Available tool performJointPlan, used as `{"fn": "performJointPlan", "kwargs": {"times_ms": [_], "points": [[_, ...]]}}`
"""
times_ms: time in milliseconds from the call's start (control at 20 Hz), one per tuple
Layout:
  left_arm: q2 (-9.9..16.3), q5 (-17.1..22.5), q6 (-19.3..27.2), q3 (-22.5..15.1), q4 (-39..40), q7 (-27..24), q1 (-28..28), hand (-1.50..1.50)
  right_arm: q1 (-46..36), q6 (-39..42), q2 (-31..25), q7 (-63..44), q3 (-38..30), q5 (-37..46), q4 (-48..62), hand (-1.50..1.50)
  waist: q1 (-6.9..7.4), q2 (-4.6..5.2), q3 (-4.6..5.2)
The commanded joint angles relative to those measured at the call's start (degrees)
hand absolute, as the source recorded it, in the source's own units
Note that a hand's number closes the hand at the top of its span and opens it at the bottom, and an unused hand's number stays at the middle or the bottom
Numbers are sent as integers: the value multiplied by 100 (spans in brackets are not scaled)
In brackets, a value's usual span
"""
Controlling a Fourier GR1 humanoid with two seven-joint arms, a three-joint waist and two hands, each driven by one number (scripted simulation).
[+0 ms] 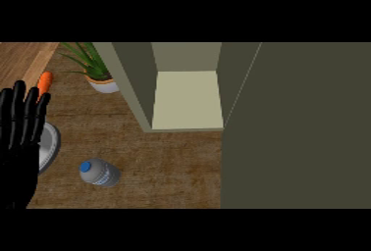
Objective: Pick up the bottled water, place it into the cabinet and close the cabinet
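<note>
A clear water bottle (100,172) with a blue cap stands upright on the wooden counter, left of centre and toward the front. Behind it the olive cabinet (134,83) is open, showing a pale inner shelf (187,100). Its big door (297,127) swings out and fills the right side of the view. My left hand (20,142) rests at the left edge, open with fingers pointing up, a short way left of the bottle and not touching it. My right hand does not show.
A grey metal bowl (49,145) lies partly under my left hand. An orange carrot (45,82) lies at the back left. A potted plant (98,73) stands beside the cabinet's left wall.
</note>
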State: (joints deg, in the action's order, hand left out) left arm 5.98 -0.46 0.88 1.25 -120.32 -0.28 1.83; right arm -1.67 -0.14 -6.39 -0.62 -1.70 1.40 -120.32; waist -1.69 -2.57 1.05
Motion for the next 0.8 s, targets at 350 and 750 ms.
{"fn": "performJointPlan", "kwargs": {"times_ms": [350, 750], "points": [[-589, -86, 1830, -1013, -1126, 605, 1387, -150, 1436, 760, 75, -644, 586, -968, -917, -150, 178, 189, -104], [-597, -1124, 2708, -2969, -2193, 177, 3104, -150, 2708, 1155, -153, -833, 312, -1665, -2051, -150, 182, 218, -111]]}}
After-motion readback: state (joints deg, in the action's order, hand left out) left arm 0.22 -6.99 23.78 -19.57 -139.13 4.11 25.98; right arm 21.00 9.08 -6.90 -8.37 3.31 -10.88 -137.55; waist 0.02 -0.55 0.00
